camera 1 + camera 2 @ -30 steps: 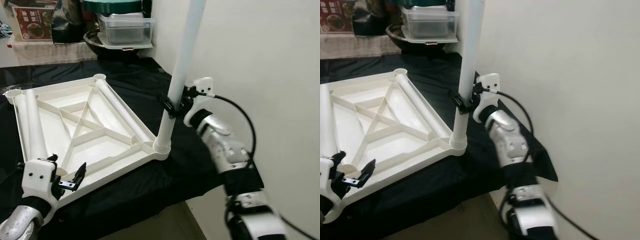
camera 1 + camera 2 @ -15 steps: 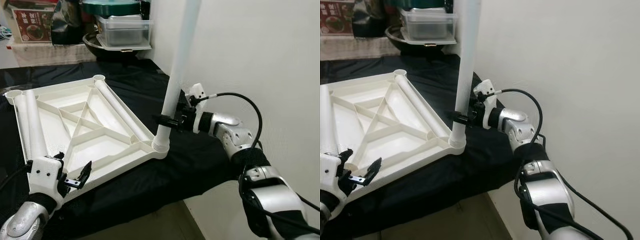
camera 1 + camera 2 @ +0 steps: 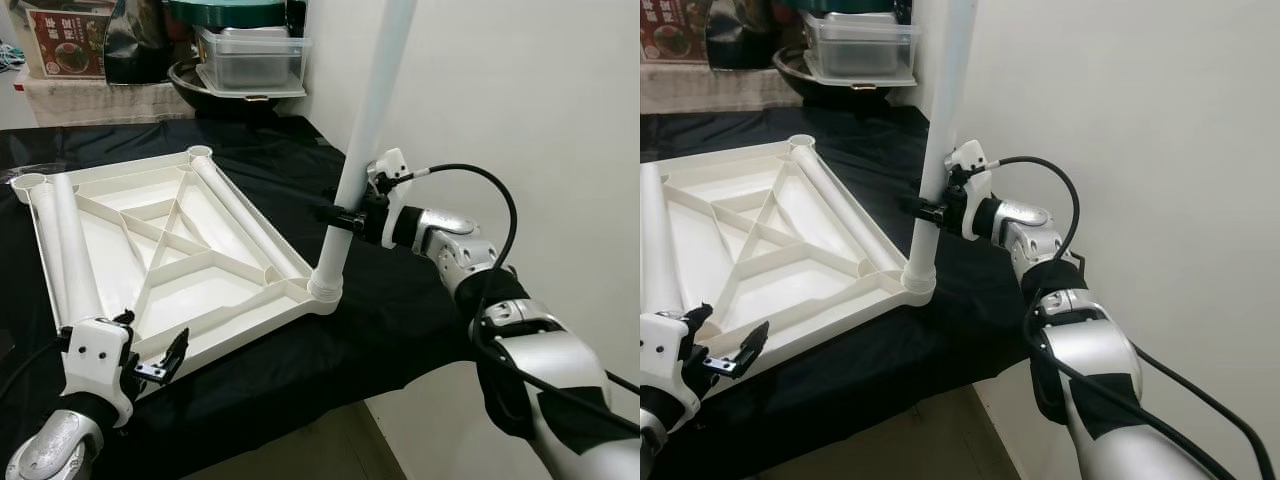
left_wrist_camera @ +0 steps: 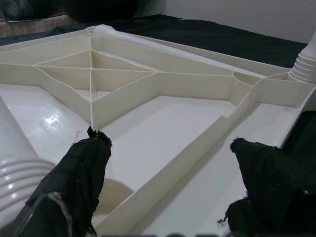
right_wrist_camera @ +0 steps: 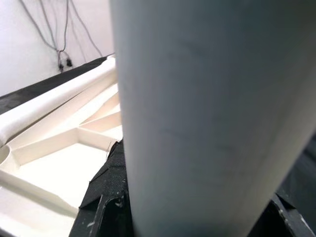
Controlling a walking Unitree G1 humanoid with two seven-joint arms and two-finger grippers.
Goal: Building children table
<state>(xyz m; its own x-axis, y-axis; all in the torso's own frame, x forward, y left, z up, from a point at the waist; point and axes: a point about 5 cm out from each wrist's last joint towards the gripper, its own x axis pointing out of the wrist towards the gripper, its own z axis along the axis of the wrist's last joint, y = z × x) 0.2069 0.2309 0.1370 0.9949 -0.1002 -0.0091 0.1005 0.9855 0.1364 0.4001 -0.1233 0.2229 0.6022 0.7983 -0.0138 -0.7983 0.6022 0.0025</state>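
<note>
nearest, the left tool [image 3: 150,352] is held wide over the near corner of the upturned tabletop [image 3: 150,250], gripping nothing. farther off, the right tool [image 3: 345,215] is clamped on the upright leg [image 3: 362,140], whose long axis stands nearly vertical in the corner socket [image 3: 324,292] below.

The support is a table covered with a black cloth [image 3: 250,360], set beside a white wall. An upturned white plastic tabletop [image 3: 170,260], ribbed underside up, lies flat on the cloth. At the far end stands a dark pan [image 3: 215,92] holding a lidded clear container [image 3: 250,55].
</note>
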